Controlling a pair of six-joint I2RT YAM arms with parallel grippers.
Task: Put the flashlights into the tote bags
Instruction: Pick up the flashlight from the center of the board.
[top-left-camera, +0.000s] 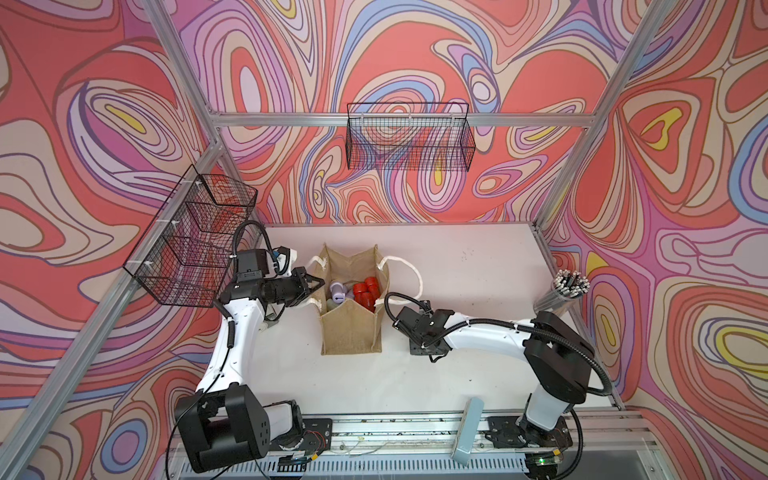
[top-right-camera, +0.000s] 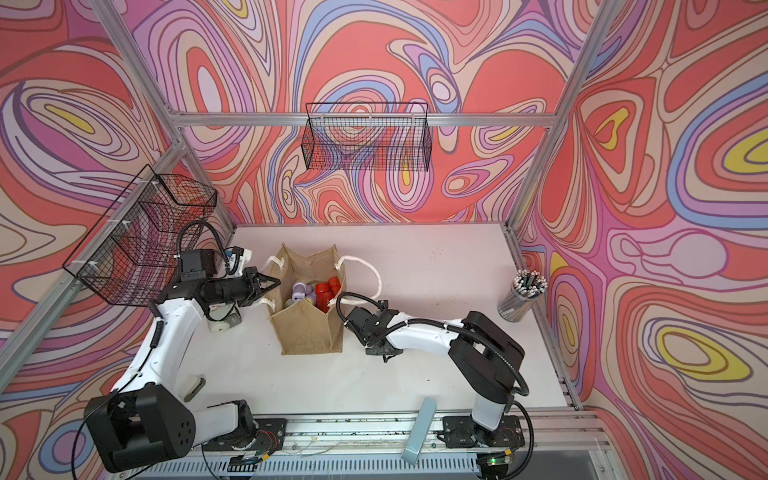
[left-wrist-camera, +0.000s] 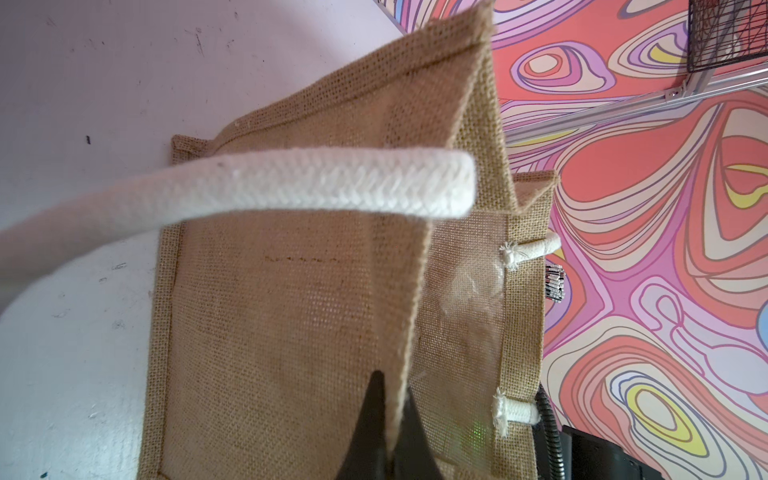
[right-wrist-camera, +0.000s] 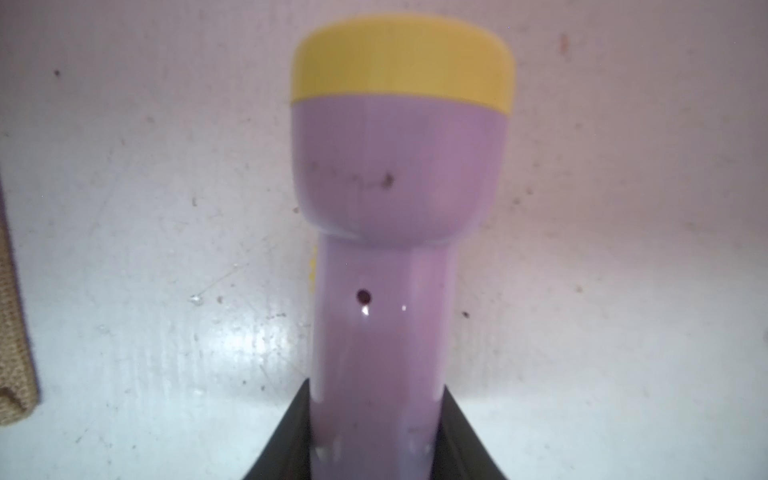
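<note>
- Lilac flashlight (right-wrist-camera: 399, 249), yellow-ringed head pointing away from the right pincer (right-wrist-camera: 376, 399), gripped at the barrel; low by counter (right-wrist-camera: 623, 291), just beside bag (top-left-camera: 352, 328).
- Left pincer (left-wrist-camera: 392, 386) clamped on bag rim, holding mouth open.
- Other flashlights (top-left-camera: 361, 291), red and lilac, already inside bag.
- Grip looks far back on barrel, so move slowly.
- Lift clear above rim, tip head down, lower into free gap, release only once inside.
- Avoid snagging rope handle (top-left-camera: 415, 272).

Lilac flashlight (right-wrist-camera: 382, 291) w/ yellow top, tan tote bag (top-left-camera: 351, 328).
</note>
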